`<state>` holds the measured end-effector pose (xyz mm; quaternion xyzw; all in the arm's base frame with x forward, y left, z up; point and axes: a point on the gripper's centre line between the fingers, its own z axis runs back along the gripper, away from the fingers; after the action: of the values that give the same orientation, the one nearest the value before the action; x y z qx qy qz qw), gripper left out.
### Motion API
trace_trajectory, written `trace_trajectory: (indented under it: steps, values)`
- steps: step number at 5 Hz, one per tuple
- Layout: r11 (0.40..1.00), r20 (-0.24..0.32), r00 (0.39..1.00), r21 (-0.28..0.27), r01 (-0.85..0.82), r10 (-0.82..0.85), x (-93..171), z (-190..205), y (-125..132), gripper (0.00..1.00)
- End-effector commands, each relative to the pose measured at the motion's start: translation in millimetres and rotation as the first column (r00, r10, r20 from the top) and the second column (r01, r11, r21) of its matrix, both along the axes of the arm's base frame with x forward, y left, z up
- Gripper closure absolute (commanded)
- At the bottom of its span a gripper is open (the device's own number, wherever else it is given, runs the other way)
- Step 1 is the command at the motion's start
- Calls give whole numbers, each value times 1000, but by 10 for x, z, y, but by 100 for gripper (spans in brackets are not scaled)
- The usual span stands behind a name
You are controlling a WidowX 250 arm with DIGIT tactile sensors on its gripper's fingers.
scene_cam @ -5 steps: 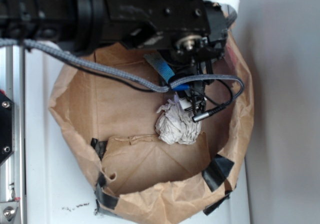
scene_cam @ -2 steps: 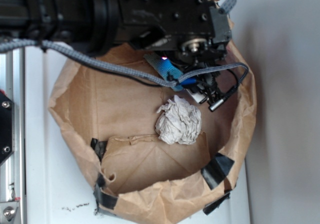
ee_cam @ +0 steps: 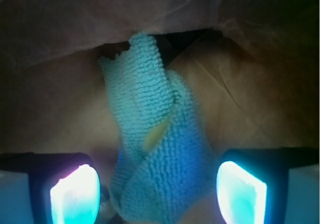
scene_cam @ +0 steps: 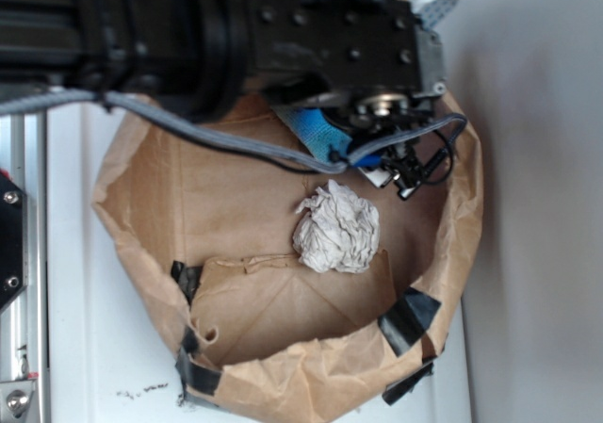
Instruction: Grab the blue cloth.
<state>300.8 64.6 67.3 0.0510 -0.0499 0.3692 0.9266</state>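
From the exterior view we see the black arm over a brown paper bag [scene_cam: 151, 206], crumpled paper ball [scene_cam: 336, 227] inside. At the wrist, we see the blue cloth [ee_cam: 157, 154] between the fingers [ee_cam: 75, 194], spread apart, not clamped.

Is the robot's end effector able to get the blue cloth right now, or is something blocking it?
Probably yes. In the wrist view the blue cloth lies right between the two fingers of the end effector, which stand apart on either side, with nothing between. The paper ball sits off to the side in the paper bag.
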Motion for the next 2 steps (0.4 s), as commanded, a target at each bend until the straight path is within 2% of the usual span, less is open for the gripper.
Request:
trace_trajectory:
  steps: [1,2]
  values:
    - [998,51,998,64,18,-22,41,142,-51,100]
    - [996,48,998,81,37,-41,28,132,-96,100]
